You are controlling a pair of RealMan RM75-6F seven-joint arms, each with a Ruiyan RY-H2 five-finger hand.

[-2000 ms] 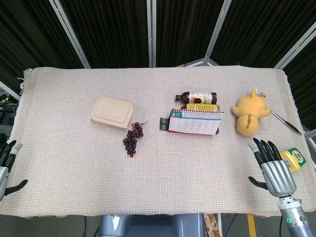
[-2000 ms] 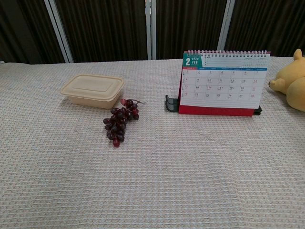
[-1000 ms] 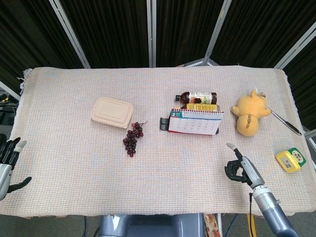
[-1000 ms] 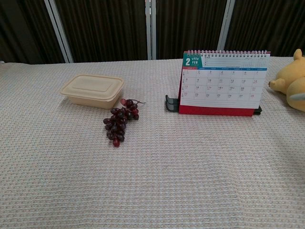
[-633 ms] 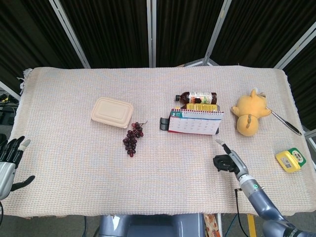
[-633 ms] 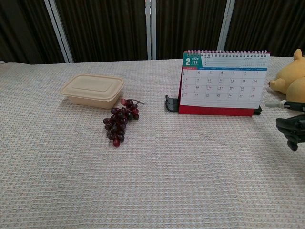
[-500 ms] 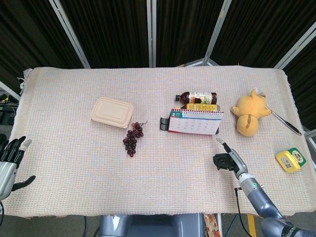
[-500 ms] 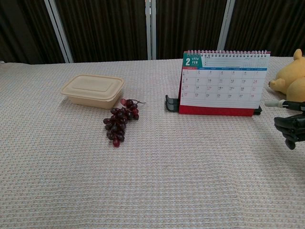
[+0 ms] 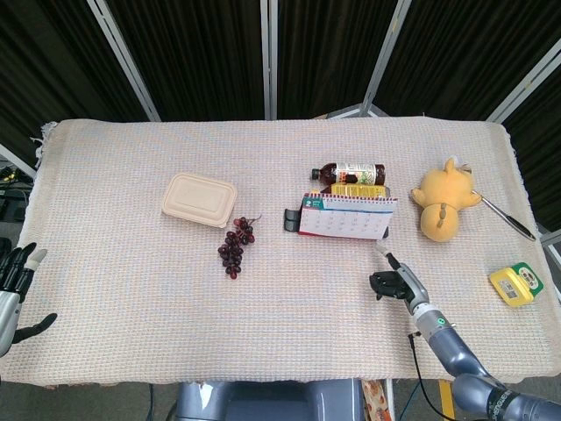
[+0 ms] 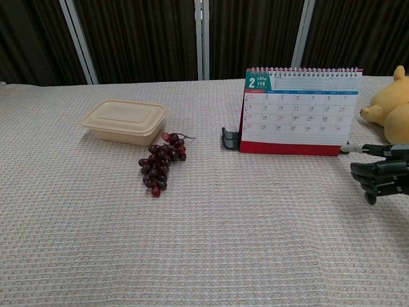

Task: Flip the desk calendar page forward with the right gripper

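At the far left edge of the head view the left robot hand (image 9: 12, 289) waits beside the bench (image 9: 131, 316) with its fingers spread and nothing in it. Going right there is a beige lunch box (image 9: 200, 199), then a bunch of dark grapes (image 9: 235, 246). The desk calendar (image 10: 299, 112) stands upright right of the middle of the bench, its February page facing the robot, and a bottle (image 9: 351, 172) lies behind it. The right robot hand (image 10: 378, 170) is low over the cloth, just beside the calendar's lower right corner. One finger points straight toward that corner and the others are curled in; it holds nothing, and I cannot tell if the tip touches the base. A yellow plush toy (image 9: 443, 202) lies further right.

To do the step well, I think the pointing finger should slip under the free lower edge of the front page only, then lift it up and over the spiral binding. The base is light, so a hard push may slide or tip the calendar backward.
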